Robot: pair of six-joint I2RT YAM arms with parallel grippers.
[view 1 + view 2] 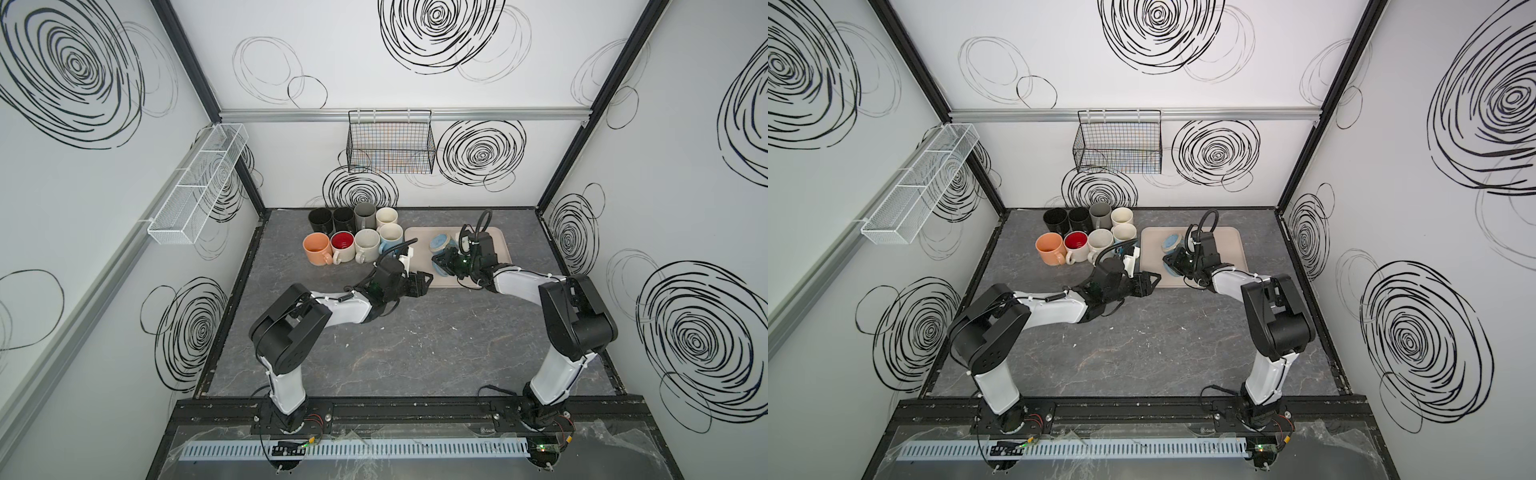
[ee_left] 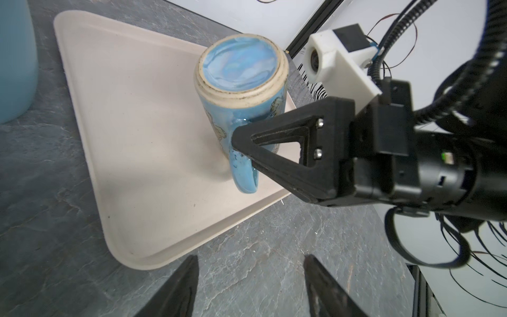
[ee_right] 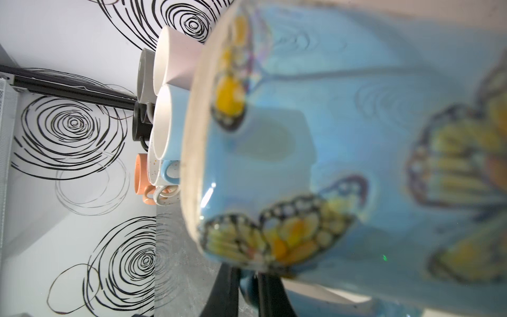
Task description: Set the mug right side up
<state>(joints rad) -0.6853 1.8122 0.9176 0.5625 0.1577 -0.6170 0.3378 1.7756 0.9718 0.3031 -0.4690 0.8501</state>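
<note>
The mug (image 2: 241, 68) is pale blue with butterflies and a cream-ringed base. It is over the beige tray (image 2: 137, 137), bottom up and tilted; in both top views its base (image 1: 439, 242) (image 1: 1171, 242) faces up and back. My right gripper (image 2: 236, 140) (image 1: 443, 264) (image 1: 1173, 264) is shut on the mug's handle (image 2: 244, 175). In the right wrist view the mug's wall (image 3: 315, 137) fills the picture, and the gripper (image 3: 248, 271) pinches the handle. My left gripper (image 2: 251, 258) (image 1: 426, 282) (image 1: 1153, 282) is open and empty, just off the tray's front left edge.
Several upright mugs (image 1: 353, 237) (image 1: 1088, 237) stand in two rows left of the tray, close to my left wrist. A black wire basket (image 1: 390, 145) hangs on the back wall and a white mesh basket (image 1: 199, 183) on the left wall. The dark tabletop (image 1: 415, 353) stretches toward the front.
</note>
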